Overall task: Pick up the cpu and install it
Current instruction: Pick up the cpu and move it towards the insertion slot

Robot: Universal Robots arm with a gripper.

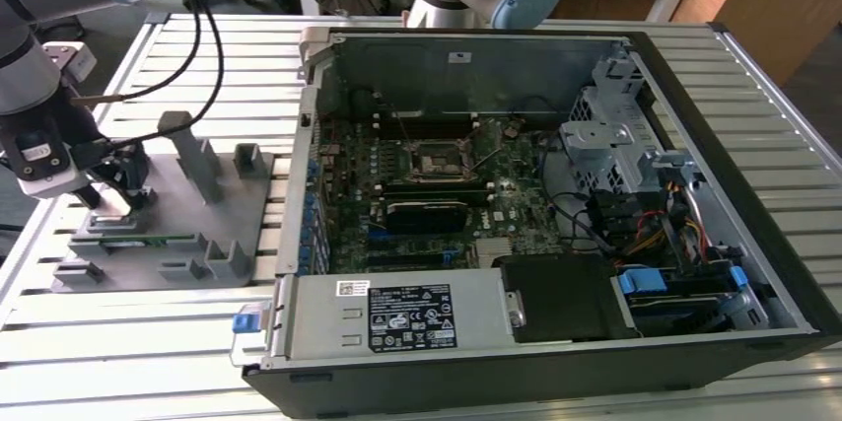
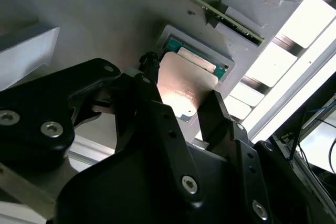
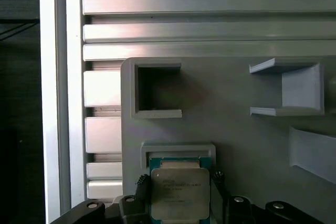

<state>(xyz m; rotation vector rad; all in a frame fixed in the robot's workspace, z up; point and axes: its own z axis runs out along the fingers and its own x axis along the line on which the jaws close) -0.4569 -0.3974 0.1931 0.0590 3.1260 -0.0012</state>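
While the slatted table (image 1: pixel 736 76) is taking up most of the exterior view, we are seeing the open computer case (image 1: pixel 474 76) lying on it toward the exterior view's right, with its black-framed socket (image 1: pixel 437 160) sitting in the middle of the board. The arm (image 1: pixel 27 76) is reaching down at the exterior view's left, over a grey tray (image 1: pixel 172 263) lying beside the case. The gripper (image 1: pixel 112 189) is hanging low above that tray. In both wrist views its black fingers (image 2: pixel 152 103) (image 3: pixel 140 182) are standing narrowly apart and pressing against two opposite edges of the cpu (image 2: pixel 186 90) (image 3: pixel 181 192), so it is gripping the chip. The cpu is sitting silver side up at its square pocket (image 3: pixel 178 149) in the tray; we cannot tell whether it is resting in the pocket or raised just off it. A green memory stick (image 2: pixel 210 9) is lying in a slot near it.
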